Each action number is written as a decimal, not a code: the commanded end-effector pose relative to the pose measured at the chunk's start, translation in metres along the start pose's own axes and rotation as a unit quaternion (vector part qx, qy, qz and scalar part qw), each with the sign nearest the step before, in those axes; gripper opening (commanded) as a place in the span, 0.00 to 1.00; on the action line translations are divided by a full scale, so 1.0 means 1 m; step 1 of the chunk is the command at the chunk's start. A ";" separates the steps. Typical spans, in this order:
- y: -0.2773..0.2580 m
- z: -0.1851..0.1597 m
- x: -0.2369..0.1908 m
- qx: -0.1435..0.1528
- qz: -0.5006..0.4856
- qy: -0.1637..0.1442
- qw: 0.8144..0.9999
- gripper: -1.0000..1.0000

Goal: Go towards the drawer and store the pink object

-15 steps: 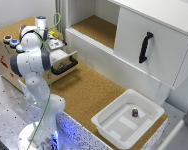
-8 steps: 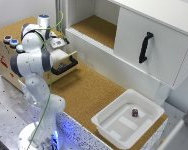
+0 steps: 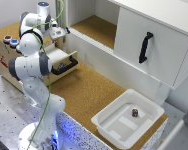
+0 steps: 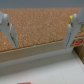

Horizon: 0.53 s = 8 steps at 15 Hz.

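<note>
The arm has risen since before and its tool has opened wider; the arm stays bent over the drawer (image 3: 64, 61). Its tool (image 4: 39, 30) is open, with nothing between its two fingers (image 4: 7, 29). That drawer sits pulled out of its wooden box (image 3: 4, 52). A pink object shows at the bottom edge of the wrist view.

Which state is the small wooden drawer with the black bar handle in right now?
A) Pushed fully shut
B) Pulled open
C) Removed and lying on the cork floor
B: in the exterior view the drawer juts out of its plywood box, its black handle standing forward over the cork surface.
</note>
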State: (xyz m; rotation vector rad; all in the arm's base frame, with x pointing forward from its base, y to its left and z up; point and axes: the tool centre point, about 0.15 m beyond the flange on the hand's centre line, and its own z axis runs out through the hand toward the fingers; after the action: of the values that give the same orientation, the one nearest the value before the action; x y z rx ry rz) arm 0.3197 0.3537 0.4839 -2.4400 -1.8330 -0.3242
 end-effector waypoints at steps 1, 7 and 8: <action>0.016 -0.013 0.018 0.039 0.013 -0.020 0.999 1.00; 0.016 -0.013 0.018 0.039 0.013 -0.020 0.999 1.00; 0.011 -0.005 0.007 -0.002 -0.005 0.005 1.000 1.00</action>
State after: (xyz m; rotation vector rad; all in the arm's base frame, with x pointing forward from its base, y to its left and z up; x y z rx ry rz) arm 0.3272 0.3575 0.4896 -2.4434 -1.8082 -0.3280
